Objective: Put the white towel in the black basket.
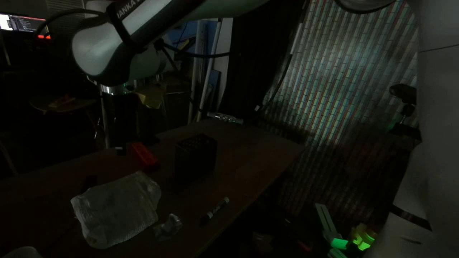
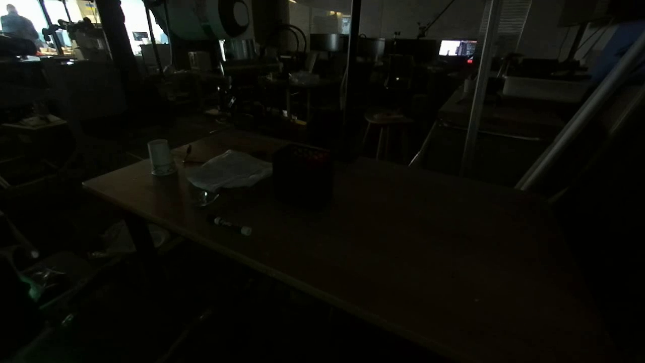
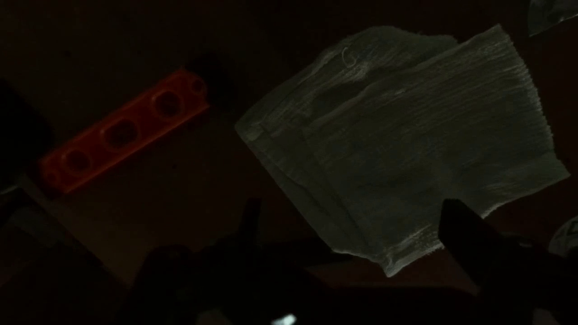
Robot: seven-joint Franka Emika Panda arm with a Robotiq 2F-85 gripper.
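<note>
Read "ANKA" on the arm (image 1: 140, 23) in an exterior view; on the marker (image 1: 216, 209) and screen (image 1: 27, 23), found lettering too small or blurred to read.

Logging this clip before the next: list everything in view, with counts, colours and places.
Rectangular wooden table: 1, brown, mid-scene
Creased cloth towel: 1, white, on table
Box-shaped basket: 1, black, near towel
Bar with round holes: 1, red, on table
Cylindrical marker: 1, black-and-white, near table edge
Crumpled plastic wrapper: 1, clear, between towel and marker
Tapered cup: 1, whitish, on table
Unidentified shape: 1, black, beside towel
Striped backdrop: 1, multicoloured, background
Lit screen: at least 1, whitish, background
Other background clutter: uncounted, mostly dark, around table
Jointed robot arm: 1, white-and-black, above table
Two-fingered hand: 1, black, open above table
</note>
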